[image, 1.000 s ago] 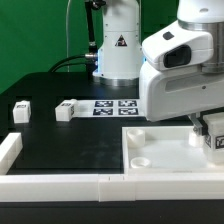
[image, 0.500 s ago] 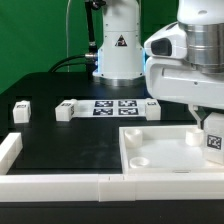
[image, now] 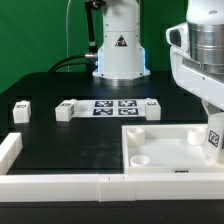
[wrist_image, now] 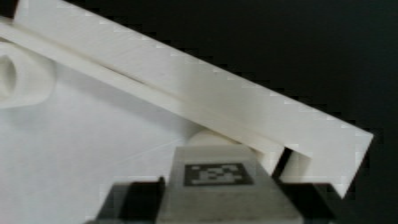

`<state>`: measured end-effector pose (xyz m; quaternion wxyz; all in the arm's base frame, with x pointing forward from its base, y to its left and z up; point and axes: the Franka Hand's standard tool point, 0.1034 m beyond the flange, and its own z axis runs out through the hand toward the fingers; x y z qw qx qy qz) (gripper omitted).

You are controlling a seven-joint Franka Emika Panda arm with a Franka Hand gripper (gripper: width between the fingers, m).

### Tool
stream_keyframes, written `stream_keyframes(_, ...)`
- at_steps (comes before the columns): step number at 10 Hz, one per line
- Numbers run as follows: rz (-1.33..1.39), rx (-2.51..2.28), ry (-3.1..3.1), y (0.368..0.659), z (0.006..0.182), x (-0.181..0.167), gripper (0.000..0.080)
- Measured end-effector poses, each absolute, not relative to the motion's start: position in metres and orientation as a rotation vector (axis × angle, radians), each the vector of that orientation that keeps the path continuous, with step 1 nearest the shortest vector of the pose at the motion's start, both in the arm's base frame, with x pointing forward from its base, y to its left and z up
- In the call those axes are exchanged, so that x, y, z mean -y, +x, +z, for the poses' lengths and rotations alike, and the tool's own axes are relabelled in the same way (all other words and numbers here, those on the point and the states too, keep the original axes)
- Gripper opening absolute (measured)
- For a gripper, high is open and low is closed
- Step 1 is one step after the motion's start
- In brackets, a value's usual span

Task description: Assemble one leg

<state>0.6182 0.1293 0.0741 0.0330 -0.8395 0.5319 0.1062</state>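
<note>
My gripper (image: 213,128) is at the exterior view's right edge, over the right side of the large white panel (image: 160,150). It is shut on a leg (image: 216,138), a small white block with a black-and-white tag. In the wrist view the same leg (wrist_image: 222,172) sits between the dark fingers (wrist_image: 128,200), tag facing the camera, above the panel's flat floor (wrist_image: 89,150) and beside its raised rim (wrist_image: 196,85). A round socket (wrist_image: 15,85) shows at the picture's edge. Three more legs (image: 21,110) (image: 66,110) (image: 152,108) lie on the black table.
The marker board (image: 115,107) lies flat near the robot base (image: 118,45). A low white rail (image: 60,183) runs along the table's front, with a short piece (image: 8,150) at the exterior view's left. A green backdrop stands behind.
The arm has moved toward the exterior view's right with the leg in its gripper. This uncovered the leg next to the marker board and more of the panel.
</note>
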Motion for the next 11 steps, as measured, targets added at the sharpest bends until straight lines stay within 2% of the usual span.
stream_keyframes(1, 0.324, -1.574, -2.616, 0.618, 0.074, -0.13, 0.0367)
stream_keyframes(2, 0.323, -1.537, -2.635, 0.618, 0.074, -0.13, 0.0549)
stream_keyframes(3, 0.314, -1.376, -2.712, 0.618, 0.074, -0.13, 0.0549)
stream_keyframes(4, 0.297, -1.1, -2.818, 0.618, 0.074, -0.129, 0.063)
stream_keyframes(7, 0.162, -0.373, -2.982, 0.626, 0.073, -0.125, 0.0648)
stream_keyframes(11, 0.087, 0.241, -3.013, 0.625, 0.072, -0.118, 0.0649)
